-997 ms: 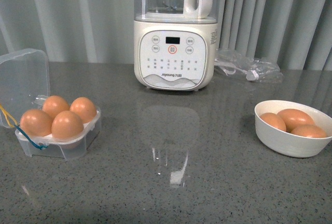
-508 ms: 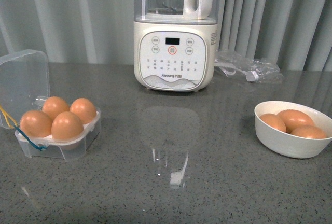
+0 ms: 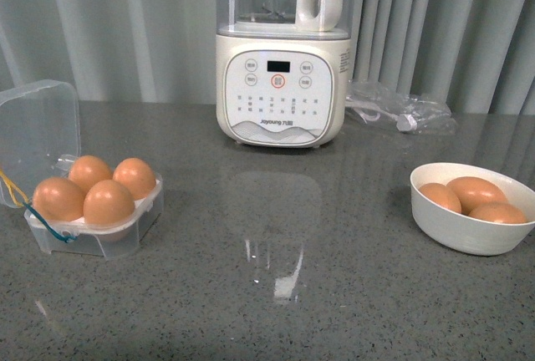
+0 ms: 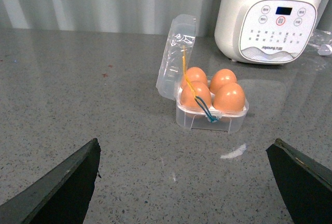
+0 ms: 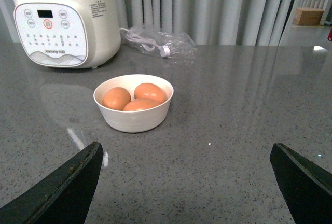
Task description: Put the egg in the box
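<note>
Clear plastic, the box (image 3: 125,240) sits at about eight o'clock on the counter (image 3: 276,294) with its hinged lid (image 3: 38,139) standing open. Every one of its four cells carries an egg (image 3: 109,201), so the task's egg is among them, and I cannot tell which. Three more brown eggs (image 5: 136,95) lie in the white bowl (image 3: 456,237) at about four o'clock, and the blender (image 3: 280,94) stands at twelve.

Neither arm shows in the front view. In its wrist view the left hand (image 4: 185,142) is spread wide with nothing between its fingers, hanging short of the box. The right hand (image 5: 184,145) is equally wide and empty, short of the bowl.

By my reading the box is full, so the main risk is bringing over another egg. It would have no cell and could roll off the rounded tops beneath it. A careless pass by the left hand might also knock the light box or snag the blue and yellow cord (image 4: 205,111) draped over its front, tipping eggs out. Swinging the lid down hard could press on the shells.
</note>
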